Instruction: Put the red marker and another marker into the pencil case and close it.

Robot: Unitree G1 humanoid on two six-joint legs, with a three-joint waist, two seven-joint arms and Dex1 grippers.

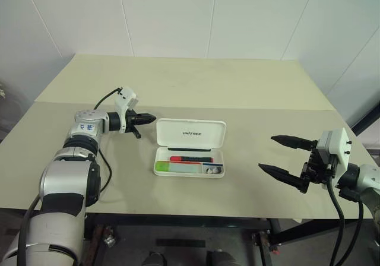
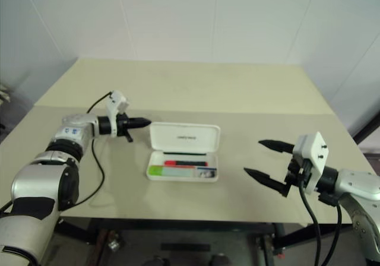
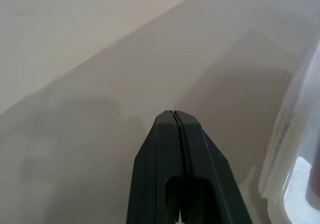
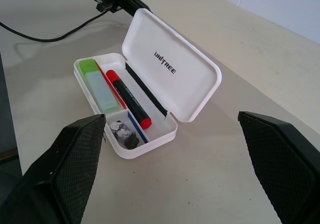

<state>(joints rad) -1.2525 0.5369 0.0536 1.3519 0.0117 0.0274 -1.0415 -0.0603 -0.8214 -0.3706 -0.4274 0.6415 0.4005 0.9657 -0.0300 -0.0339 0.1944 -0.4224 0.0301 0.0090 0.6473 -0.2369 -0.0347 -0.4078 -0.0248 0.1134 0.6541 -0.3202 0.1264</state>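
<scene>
Both markers already lie inside the pencil case (image 1: 189, 162), so what is left, as I judge it, is shutting the lid. The case sits open near the middle of the table (image 1: 249, 88), a little toward its near edge, its lid tipped up and back toward the far edge. The red marker (image 4: 128, 98) lies lengthwise in the tray, and the green highlighter (image 4: 98, 82) lies flat beside it on the near-edge side; a thin red-and-blue stick rests between them, and a small dark crumpled bit (image 4: 124, 132) occupies the tray's end compartment. Lying flat and parallel, they should leave the lid free to close.

My left gripper (image 1: 145, 119) is clenched on nothing, fingers pressed together into one blunt tip, poised just beside the lid's left end, apparently so I can nudge the lid over. Whether it touches the lid I cannot tell. My right gripper (image 1: 284, 157) hangs released, fingers wide apart, well off toward the table's right edge, out of the way.

Dark lettering inside the lid reads "UNITREE".
</scene>
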